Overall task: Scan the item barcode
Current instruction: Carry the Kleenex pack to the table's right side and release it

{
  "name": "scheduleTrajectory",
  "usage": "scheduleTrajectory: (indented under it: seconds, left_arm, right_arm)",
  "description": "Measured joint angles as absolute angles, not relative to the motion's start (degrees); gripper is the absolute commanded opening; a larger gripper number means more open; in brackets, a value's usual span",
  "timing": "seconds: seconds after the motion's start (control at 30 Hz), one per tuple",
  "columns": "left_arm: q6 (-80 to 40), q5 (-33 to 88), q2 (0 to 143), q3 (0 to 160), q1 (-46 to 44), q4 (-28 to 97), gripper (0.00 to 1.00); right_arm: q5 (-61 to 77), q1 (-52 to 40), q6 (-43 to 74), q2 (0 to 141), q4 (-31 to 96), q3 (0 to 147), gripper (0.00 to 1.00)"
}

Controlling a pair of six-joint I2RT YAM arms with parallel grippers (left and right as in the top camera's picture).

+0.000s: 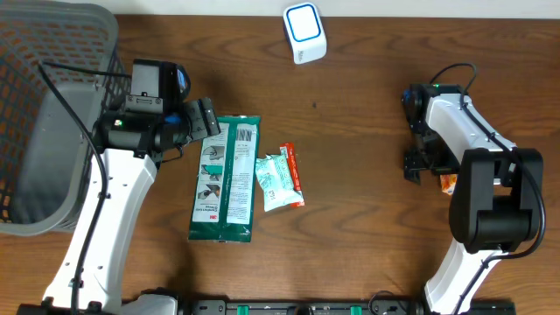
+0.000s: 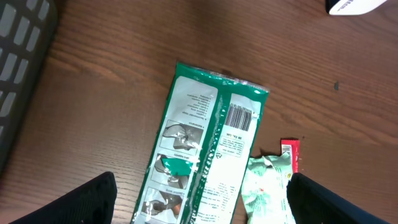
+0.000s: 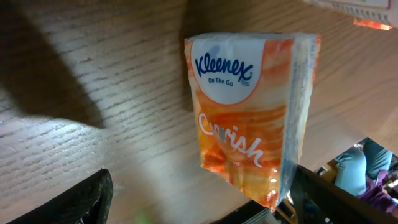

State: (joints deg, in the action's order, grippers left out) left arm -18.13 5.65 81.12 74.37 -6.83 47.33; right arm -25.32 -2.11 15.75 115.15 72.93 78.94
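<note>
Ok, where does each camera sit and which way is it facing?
Overhead: above the table, looking straight down; left arm and right arm show.
Left wrist: on the left arm, facing down at the green packet; left gripper fingertips at bottom corners.
Right wrist: facing down at the Kleenex pack; right gripper fingertips at bottom corners.
Shared: overhead and left wrist both see the green packet and white scanner.

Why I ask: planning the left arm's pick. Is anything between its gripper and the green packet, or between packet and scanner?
Nothing visible. The left gripper stands open at the green packet's top corner; only bare table separates packet and white scanner. The pale wrapper and red sachet lie at its right side, off both paths.
</note>
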Motion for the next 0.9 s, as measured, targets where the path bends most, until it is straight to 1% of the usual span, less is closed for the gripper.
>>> scheduleTrajectory:
  seconds: [0.07, 0.1, 0.43, 0.47, 0.5, 0.53, 0.57, 0.6, 0.7, 0.73, 0.77, 0.83, 0.9]
  left_arm:
    - [-18.1, 5.7, 81.1, 74.4, -6.8, 47.3, 0.88]
    - [-18.1, 5.7, 81.1, 74.4, -6.8, 47.3, 0.88]
    - [-18.1, 5.7, 81.1, 74.4, -6.8, 47.3, 0.88]
    - [-18.1, 5.7, 81.1, 74.4, -6.8, 47.3, 0.88]
    - [-18.1, 5.7, 81.1, 74.4, -6.8, 47.3, 0.88]
    - [-18.1, 5.7, 81.1, 74.4, -6.9, 47.3, 0.88]
    - [-18.1, 5.7, 81.1, 74.4, -6.8, 47.3, 0.88]
    - [-18.1, 5.7, 81.1, 74.4, -6.9, 47.3, 0.88]
    - [-18.1, 5.7, 81.1, 74.4, -6.8, 47.3, 0.88]
    - [-18.1, 5.7, 81.1, 74.4, -6.8, 47.3, 0.88]
    - [-18.1, 5.7, 81.1, 74.4, -6.8, 47.3, 0.88]
    - [-18.1, 5.7, 81.1, 74.4, -6.8, 47.3, 0.88]
    - [-18.1, 5.7, 81.1, 74.4, -6.8, 47.3, 0.88]
  right_arm:
    - [-25.3, -2.1, 15.7, 115.2, 72.9, 78.9, 0.89]
    - [-25.3, -2.1, 15.8, 115.2, 72.9, 78.9, 0.99]
    - [-25.1, -2.1, 15.9, 115.2, 72.3, 78.9, 0.99]
    - [-25.1, -2.1, 15.9, 115.2, 72.2, 78.9, 0.9]
    - [-25.0, -2.1, 15.9, 115.2, 72.2, 78.9, 0.71]
    - [-24.7, -2.1, 16.1, 115.2, 72.1, 78.9, 0.32]
    - [-24.3, -2.1, 15.9, 115.2, 72.1, 78.9, 0.05]
    - [-23.9, -2.1, 15.7, 115.2, 71.9, 78.9, 0.01]
    - [-22.7, -2.1, 15.7, 115.2, 71.1, 78.9, 0.01]
    - [-22.4, -2.1, 15.8, 115.2, 71.0, 78.9, 0.02]
    - [-22.2, -2.1, 15.7, 115.2, 70.8, 78.9, 0.09]
    - [-21.8, -2.1, 15.7, 115.2, 70.4, 78.9, 0.36]
    - [-21.5, -2.1, 15.4, 115.2, 70.2, 78.9, 0.48]
